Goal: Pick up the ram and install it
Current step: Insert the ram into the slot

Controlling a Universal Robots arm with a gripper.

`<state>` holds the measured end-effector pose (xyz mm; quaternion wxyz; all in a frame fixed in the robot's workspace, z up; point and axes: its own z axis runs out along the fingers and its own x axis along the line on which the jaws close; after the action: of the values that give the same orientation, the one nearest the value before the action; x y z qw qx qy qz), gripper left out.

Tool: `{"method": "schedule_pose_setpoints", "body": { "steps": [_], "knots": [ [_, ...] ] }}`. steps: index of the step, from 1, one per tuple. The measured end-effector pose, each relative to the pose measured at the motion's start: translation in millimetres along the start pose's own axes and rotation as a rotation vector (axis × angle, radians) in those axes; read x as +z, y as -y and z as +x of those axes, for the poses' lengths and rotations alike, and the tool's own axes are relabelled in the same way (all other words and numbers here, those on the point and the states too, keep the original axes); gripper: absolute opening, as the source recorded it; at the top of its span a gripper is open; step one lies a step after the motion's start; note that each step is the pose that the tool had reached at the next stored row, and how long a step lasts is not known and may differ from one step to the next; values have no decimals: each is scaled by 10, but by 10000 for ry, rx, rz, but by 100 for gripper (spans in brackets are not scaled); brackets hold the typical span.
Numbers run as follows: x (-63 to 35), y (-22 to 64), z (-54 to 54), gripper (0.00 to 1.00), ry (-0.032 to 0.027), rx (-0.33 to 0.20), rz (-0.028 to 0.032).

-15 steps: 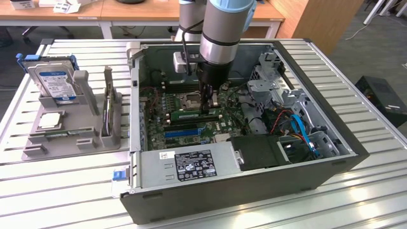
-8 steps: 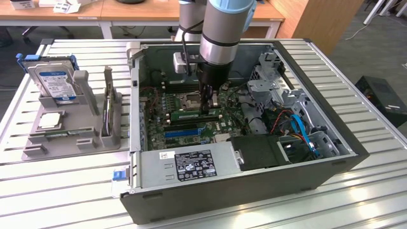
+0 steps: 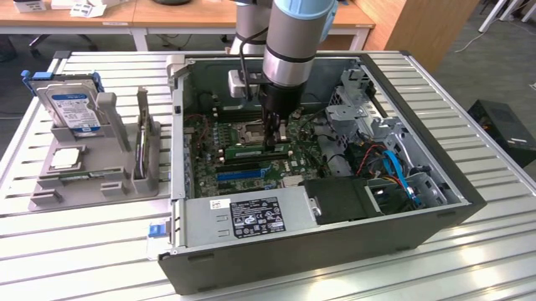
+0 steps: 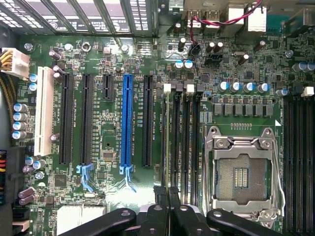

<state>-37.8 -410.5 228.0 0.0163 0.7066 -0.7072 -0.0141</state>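
1. the gripper (image 3: 277, 143) is deep inside the open computer case (image 3: 293, 257), low over the motherboard. its jaws are drawn narrow, pinched on the top edge of the ram (image 3: 251, 151).
2. the ram stands on its long edge at the bank of black memory slots (image 4: 184, 142), and its green face shows in the exterior view (whether it is fully seated i cannot tell).
3. in the wrist view the fingertips (image 4: 162, 192) are close together above the outermost of those slots.
4. the slots are hemmed in: the empty cpu socket (image 4: 241, 172) with its metal frame lies just beside them on one side, and a long black slot and then the blue slot (image 4: 128, 118) on the other.
5. at the exterior view's right, a drive cage (image 3: 360, 116) and blue cables (image 3: 393, 169) crowd the case. the labelled power supply (image 3: 251, 216) sits along the near wall.
6. outside the case, at the exterior view's left, a grey holder (image 3: 92, 182) on the slatted desk (image 3: 84, 251) carries a hard drive (image 3: 74, 106) and a silver cpu chip (image 3: 67, 158).
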Motion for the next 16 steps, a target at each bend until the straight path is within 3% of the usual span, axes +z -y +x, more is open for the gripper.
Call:
{"method": "schedule_pose_setpoints", "body": {
  "steps": [16],
  "knots": [
    [42, 2, 0, 12, -3, 0, -1]
  ]
}}
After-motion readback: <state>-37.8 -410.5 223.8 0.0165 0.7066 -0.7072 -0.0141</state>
